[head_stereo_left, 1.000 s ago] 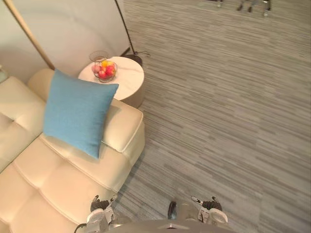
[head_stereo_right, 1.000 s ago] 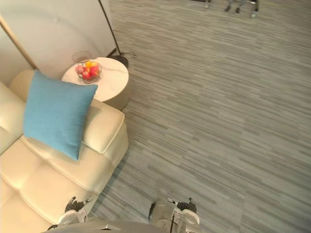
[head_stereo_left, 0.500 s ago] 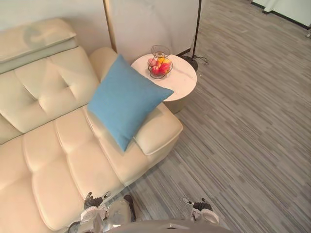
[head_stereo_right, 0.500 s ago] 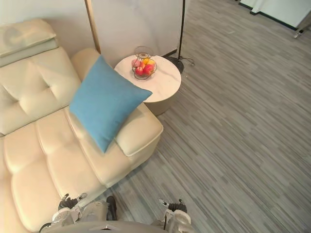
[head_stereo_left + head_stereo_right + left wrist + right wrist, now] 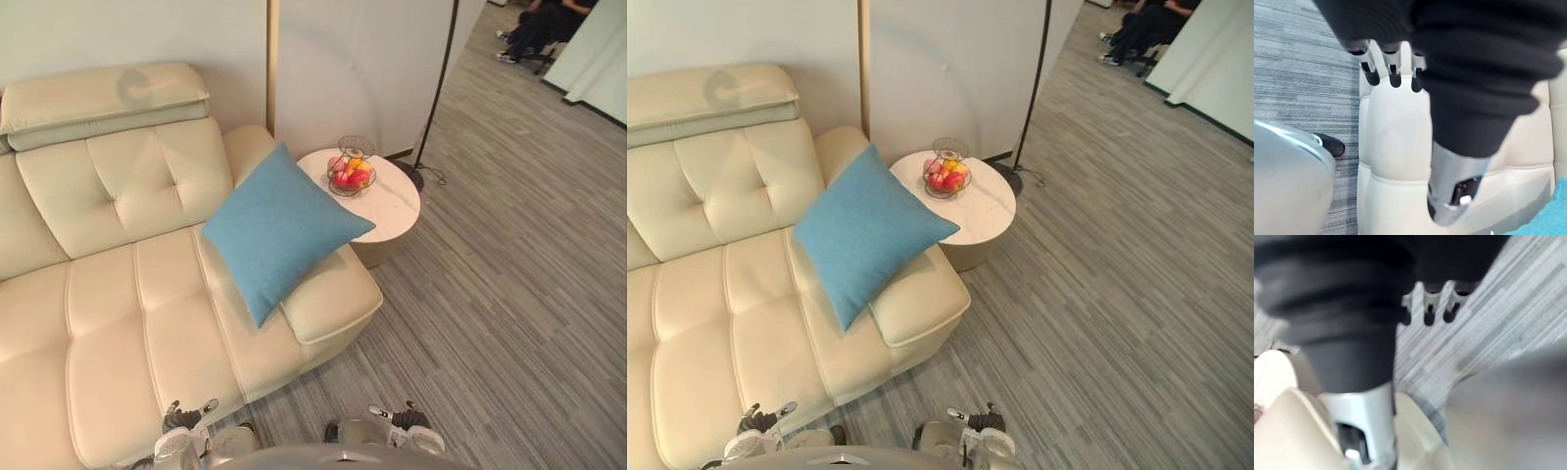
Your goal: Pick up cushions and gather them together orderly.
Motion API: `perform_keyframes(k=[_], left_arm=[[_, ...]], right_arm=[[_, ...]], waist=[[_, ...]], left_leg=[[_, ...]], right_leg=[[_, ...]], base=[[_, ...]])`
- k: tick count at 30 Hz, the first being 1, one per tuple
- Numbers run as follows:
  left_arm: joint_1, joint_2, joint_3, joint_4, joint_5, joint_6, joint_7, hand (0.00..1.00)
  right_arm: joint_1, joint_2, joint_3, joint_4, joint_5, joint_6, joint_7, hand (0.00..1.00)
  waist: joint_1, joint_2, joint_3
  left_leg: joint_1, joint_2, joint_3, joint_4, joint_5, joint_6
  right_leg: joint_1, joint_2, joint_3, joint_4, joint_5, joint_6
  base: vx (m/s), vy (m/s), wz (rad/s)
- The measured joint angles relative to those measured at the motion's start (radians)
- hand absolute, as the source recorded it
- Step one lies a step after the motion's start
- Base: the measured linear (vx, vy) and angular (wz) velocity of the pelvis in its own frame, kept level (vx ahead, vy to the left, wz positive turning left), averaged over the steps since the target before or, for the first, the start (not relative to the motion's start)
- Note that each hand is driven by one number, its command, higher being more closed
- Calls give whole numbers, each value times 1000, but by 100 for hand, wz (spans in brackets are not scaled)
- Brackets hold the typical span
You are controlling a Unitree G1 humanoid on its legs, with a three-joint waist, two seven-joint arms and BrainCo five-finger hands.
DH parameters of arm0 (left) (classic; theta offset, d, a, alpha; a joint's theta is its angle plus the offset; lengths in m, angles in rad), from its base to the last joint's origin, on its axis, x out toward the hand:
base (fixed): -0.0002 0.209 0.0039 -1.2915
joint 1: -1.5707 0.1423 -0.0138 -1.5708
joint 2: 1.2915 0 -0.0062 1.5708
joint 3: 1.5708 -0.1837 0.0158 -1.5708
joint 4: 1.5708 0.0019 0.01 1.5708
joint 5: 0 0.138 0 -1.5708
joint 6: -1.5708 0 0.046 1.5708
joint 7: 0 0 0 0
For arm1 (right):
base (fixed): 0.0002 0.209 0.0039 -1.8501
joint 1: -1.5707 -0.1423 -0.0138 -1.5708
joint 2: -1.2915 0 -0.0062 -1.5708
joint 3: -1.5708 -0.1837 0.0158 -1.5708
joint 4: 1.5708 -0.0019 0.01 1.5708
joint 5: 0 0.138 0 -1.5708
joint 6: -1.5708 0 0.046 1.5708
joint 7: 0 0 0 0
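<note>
Camera turned; cushion [image 5: 279, 230] lies well beyond left hand [image 5: 1395, 73].

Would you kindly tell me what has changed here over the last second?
Only the camera moved: it swung toward the sofa, bringing its backrest into view. No object shifted. The blue cushion still leans on the sofa's end by the round table with the fruit basket. The left robot hand and right robot hand still hang low and open, holding nothing.
</note>
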Motion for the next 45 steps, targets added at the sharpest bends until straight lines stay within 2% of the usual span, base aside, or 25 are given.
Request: perform_keyframes(k=[1,2,5,6,8,11,13,16,18,20,25,32,35,37,39,45], left_arm=[[-4,-1,11,-1,2,0,1,0],[-7,-14,17,1,5,0,2,0],[-2,-64,27,-2,5,-1,8,0],[-1,-72,33,0,5,-1,8,0],[-1,-72,35,0,5,-1,7,0],[-1,-67,35,1,4,-1,4,0],[0,-55,29,9,4,-1,0,0],[2,-23,-6,17,2,0,-2,0],[3,-11,-21,14,-2,0,-2,0],[14,-3,-42,-28,-11,2,-2,0],[22,50,-84,-126,-38,-1,-14,0],[-3,71,-140,-219,-56,-5,-12,0],[-36,84,-172,-254,-89,-8,-10,0],[-82,91,-192,-272,-106,-15,-6,0],[-152,90,-214,-292,-126,-25,10,0],[-325,91,-252,-297,-172,-46,39,0]], right_arm=[[5,6,-4,4,1,1,0,0],[3,9,-12,2,1,2,1,0],[3,-19,-17,-4,-3,3,0,0],[3,-23,-19,-4,-3,3,0,0],[4,-23,-19,-3,-3,3,0,0],[4,-19,-23,4,-3,5,-2,0],[8,-12,-44,4,-2,5,-3,0],[13,-4,-46,-2,0,7,-4,0],[17,-6,-49,-60,0,9,-9,0],[25,-17,-81,-200,0,9,-10,0],[-3,-122,-107,-393,20,-2,-22,0],[-108,-248,-134,-553,27,-16,-57,0],[-202,-275,-114,-568,30,-19,-71,0],[-275,-306,-84,-592,38,-22,-79,0],[-399,-360,-38,-593,41,-28,-93,0],[-690,-476,98,-585,79,-35,-116,0]], waist=[[1,-23,-2],[2,-23,-7],[7,45,-17],[0,54,-20],[1,55,-22],[4,51,-25],[1,37,-37],[1,13,-47],[2,3,-54],[-9,-2,-56],[-18,-10,-61],[-33,-15,-64],[-34,-30,-49],[-30,-35,-17],[-21,-32,34],[-12,-16,130]], left_leg=[[1,-18,-17,12,-10,-20],[9,-9,-24,19,-13,-34],[19,53,-27,-2,-2,-71],[29,68,-33,-26,8,-84],[51,86,-39,-60,20,-99],[89,90,-42,-110,33,-98],[91,79,-41,-116,33,-97],[107,66,-28,-116,33,-96],[105,55,-13,-116,34,-94],[101,42,-6,-116,35,-90],[81,30,3,-134,36,-73],[7,14,-41,-182,100,-65],[-43,14,-70,-177,118,-70],[-89,15,-88,-160,125,-71],[-148,14,-104,-124,127,-72],[-295,14,-130,-38,131,-76]], right_leg=[[8,-24,-3,-31,82,3],[14,-20,-28,-10,92,7],[37,17,-99,-8,57,-19],[56,28,-126,-19,49,-26],[87,46,-152,-40,49,-27],[122,55,-158,-73,50,-28],[132,51,-148,-96,54,-31],[163,50,-121,-158,91,-27],[166,44,-103,-184,112,-24],[165,34,-88,-210,139,-17],[152,27,-70,-245,162,-5],[77,16,-88,-256,191,2],[49,16,-111,-263,207,-3],[23,16,-124,-264,222,-5],[-14,16,-128,-261,237,-11],[-126,17,-130,-231,257,-28]], base=[[157,-238,56],[229,-302,55],[285,-273,44],[320,-222,52],[211,-102,36],[167,-17,10],[92,59,-1],[63,79,-10],[10,72,-18],[-29,67,-17],[-113,28,-8],[-122,-27,12],[-86,-33,27],[-91,-35,24],[-100,-31,16],[-76,-25,11]])
